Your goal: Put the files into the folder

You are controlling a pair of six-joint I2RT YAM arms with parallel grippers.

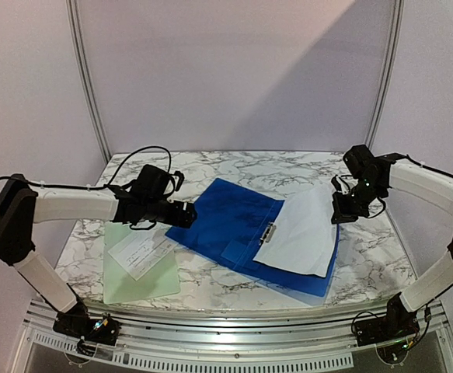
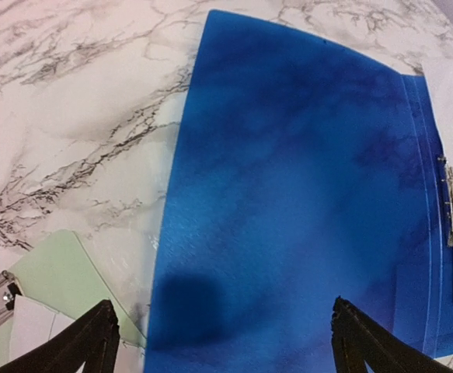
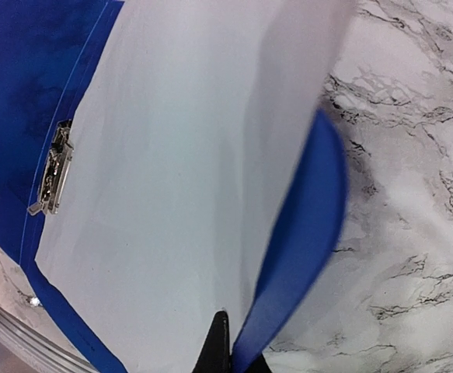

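Observation:
The blue folder (image 1: pixel 230 221) lies open on the marble table, its metal clip (image 1: pixel 267 231) at the spine. The large plain sheet (image 1: pixel 304 233) rests on its right half and curls up at the right. My right gripper (image 1: pixel 341 214) is shut on the raised right edge of the folder's cover (image 3: pixel 296 233), with the sheet (image 3: pixel 164 194) against its finger; I cannot tell if the sheet is pinched too. My left gripper (image 1: pixel 191 215) is open and empty, hovering over the folder's left half (image 2: pixel 288 194). The small printed slip (image 1: pixel 141 252) lies at the left.
A pale green plastic sheet (image 1: pixel 137 276) lies under the slip at the front left, next to the folder's left edge; it also shows in the left wrist view (image 2: pixel 55 272). The table's metal front rail (image 1: pixel 234 326) runs along the near edge.

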